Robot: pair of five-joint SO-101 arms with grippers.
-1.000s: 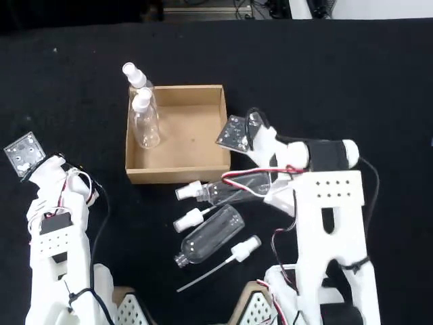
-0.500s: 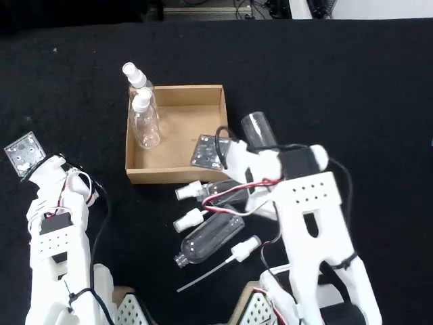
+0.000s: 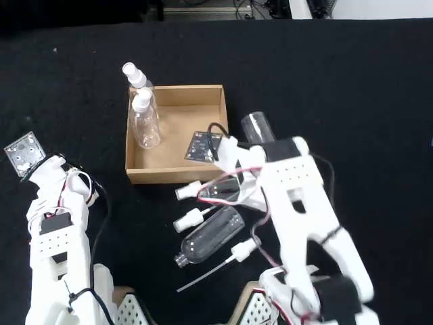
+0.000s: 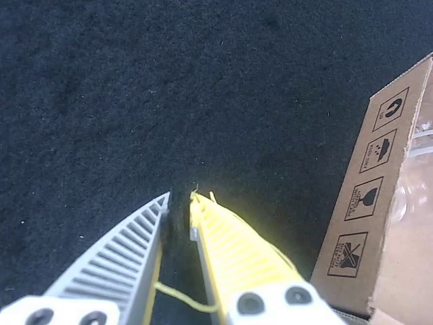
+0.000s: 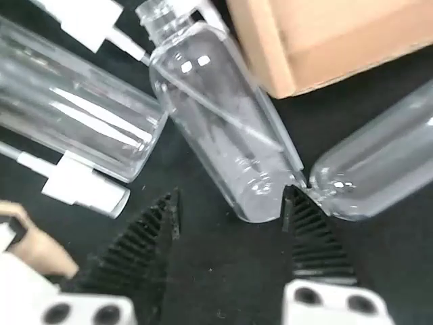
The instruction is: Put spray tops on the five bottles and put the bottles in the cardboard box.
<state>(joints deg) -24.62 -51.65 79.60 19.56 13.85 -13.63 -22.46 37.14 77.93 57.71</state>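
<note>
A black cloth covers the bench (image 3: 379, 81). Past the bench's far edge lie dark cables (image 3: 270, 8) and, toward one corner, a white surface (image 3: 379, 8).

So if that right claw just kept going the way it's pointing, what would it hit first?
Most likely the clear plastic bottle lying on its side: the open right claw has that bottle's base between its two fingers. Its height above the bottle is hard to judge.
</note>
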